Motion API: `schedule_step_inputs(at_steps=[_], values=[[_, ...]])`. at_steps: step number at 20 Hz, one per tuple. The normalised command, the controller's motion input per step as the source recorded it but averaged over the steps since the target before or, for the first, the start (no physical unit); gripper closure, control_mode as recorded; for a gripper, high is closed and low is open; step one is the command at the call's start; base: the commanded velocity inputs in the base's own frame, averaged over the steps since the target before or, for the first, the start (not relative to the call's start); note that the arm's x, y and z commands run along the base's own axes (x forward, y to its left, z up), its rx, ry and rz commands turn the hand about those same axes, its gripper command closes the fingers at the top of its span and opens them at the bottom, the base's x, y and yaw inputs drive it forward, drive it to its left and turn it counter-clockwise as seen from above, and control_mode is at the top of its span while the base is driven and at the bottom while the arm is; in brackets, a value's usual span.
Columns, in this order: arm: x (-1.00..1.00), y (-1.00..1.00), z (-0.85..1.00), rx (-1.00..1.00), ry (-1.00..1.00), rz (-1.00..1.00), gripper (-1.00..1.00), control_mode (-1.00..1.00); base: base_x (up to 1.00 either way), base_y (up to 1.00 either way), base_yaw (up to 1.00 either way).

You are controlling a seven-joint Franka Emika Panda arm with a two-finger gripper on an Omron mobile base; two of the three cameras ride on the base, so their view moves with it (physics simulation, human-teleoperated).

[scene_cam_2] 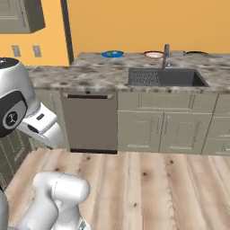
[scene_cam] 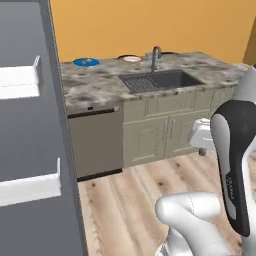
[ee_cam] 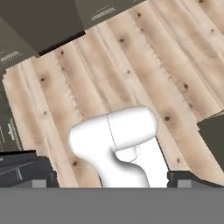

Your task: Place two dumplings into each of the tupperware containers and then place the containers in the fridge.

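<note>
The end effector (ee_cam: 111, 181) points down at bare floor (ee_cam: 144, 65), spread wide and empty. The fridge (scene_cam: 30, 150), door open, stands at nine o'clock; dumplings and containers I can't spot.

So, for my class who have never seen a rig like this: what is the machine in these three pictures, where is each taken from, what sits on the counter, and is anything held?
It is a rendered kitchen with a white robot arm on a driving base. Two cameras ride behind the arm, left and right; the third sits on its hand, looking down at the wooden floor. The gripper is open and holds nothing. On the stone counter by the sink lie a flat blue round thing and a white plate. The left view shows an open grey fridge door.
</note>
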Motion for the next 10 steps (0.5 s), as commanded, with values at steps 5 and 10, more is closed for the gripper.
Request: schedule_step_inputs(at_steps=[5, 10], values=[[0.00, 0.00, 0.00, 0.00, 0.00, 0.00, -1.00, 1.00, 0.08, 0.27, -0.93], [0.00, 0.00, 0.00, 0.00, 0.00, 0.00, -1.00, 1.00, 0.67, 0.69, -0.72]])
